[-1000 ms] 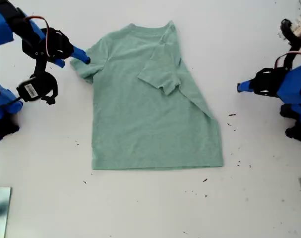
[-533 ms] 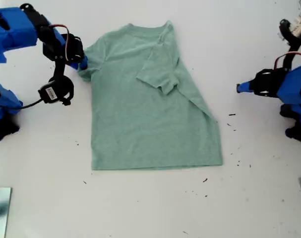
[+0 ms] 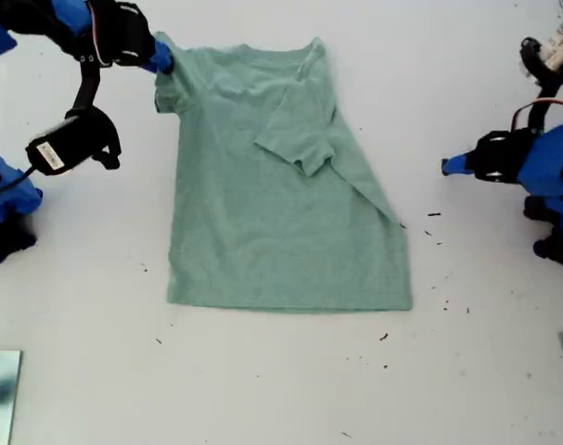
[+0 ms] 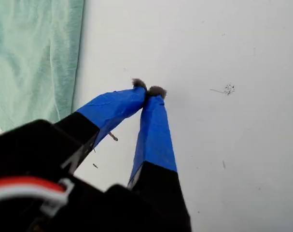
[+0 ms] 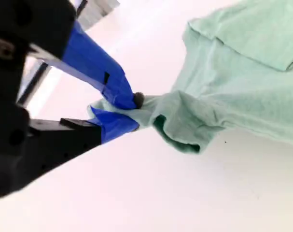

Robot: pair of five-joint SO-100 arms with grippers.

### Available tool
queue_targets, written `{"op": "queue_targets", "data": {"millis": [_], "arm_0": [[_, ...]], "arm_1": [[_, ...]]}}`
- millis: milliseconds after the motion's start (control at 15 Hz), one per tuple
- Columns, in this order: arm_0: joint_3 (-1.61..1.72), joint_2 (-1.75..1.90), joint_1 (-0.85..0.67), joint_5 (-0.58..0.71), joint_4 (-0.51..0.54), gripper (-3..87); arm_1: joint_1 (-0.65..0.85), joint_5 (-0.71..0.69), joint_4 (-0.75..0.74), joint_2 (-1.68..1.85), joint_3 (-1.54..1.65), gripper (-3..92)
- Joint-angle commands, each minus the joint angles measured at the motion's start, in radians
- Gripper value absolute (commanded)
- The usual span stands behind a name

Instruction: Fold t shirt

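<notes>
1. The t shirt (image 3: pixel 281 185) lies spread on the white table (image 3: pixel 262 389), collar toward the top of the exterior view, hem toward the bottom.
2. One sleeve is already folded in over the chest, on the exterior view's right half of the garment.
3. My second claw (image 3: pixel 160 62) is at the exterior view's upper left, its blue-taped tips pinched shut on the other sleeve; the second wrist view shows the sleeve (image 5: pixel 180 121) bunched between the tips (image 5: pixel 124 111) and raised off the table.
4. My first claw (image 3: pixel 448 165) is at the exterior view's right, well apart from the shirt's edge. In the first wrist view its tips (image 4: pixel 147 91) meet with nothing between them, above bare table beside the shirt's edge (image 4: pixel 35 53).
5. Small dark specks (image 3: pixel 439 227) dot the table near the shirt's lower corner on the exterior view's right.
</notes>
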Motion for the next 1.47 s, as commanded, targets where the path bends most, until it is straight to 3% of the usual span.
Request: {"op": "queue_targets", "data": {"millis": [0, 200, 467, 600, 800, 933, 1067, 1133, 1267, 1333, 1400], "arm_0": [[-0.06, -0.049, 0.084, -0.005, -0.067, -0.3], [-0.264, -0.311, 0.232, -0.032, -0.143, -0.3], [-0.994, -0.827, 0.327, -0.014, -0.037, -0.3], [-1.008, -0.884, 0.351, 0.038, -0.112, 18.8], [-0.977, -0.704, 0.336, 0.044, 0.018, 22.8], [-0.793, -0.4, 0.293, 0.063, 0.063, 20.0], [-0.33, -0.083, 0.272, 0.028, -0.038, 15.2], [-0.026, 0.092, 0.272, -0.052, -0.124, 15.9], [0.572, 0.515, 0.296, -0.216, -0.298, 6.1], [0.81, 0.781, 0.284, -0.262, -0.313, -0.1], [1.006, 1.052, 0.265, -0.313, -0.273, -0.2]], "arm_1": [[-0.006, 0.017, -0.02, 0.005, 0.052, 1.6], [0.0, 0.02, -0.023, 0.005, 0.054, 1.6], [-0.009, 0.034, -0.026, 0.005, 0.055, 1.6], [-0.012, 0.037, -0.026, 0.005, 0.055, 1.6], [-0.014, 0.034, -0.028, 0.005, 0.057, 1.6], [-0.014, 0.034, -0.028, 0.005, 0.057, 1.6], [-0.009, 0.021, -0.028, 0.005, 0.057, 1.6], [-0.006, 0.0, -0.028, 0.005, 0.055, 1.6], [-0.014, -0.038, -0.009, 0.005, 0.046, 1.6], [-0.04, -0.035, -0.009, 0.005, 0.046, 1.6], [-0.064, -0.023, -0.009, 0.005, 0.046, 1.6]]}}
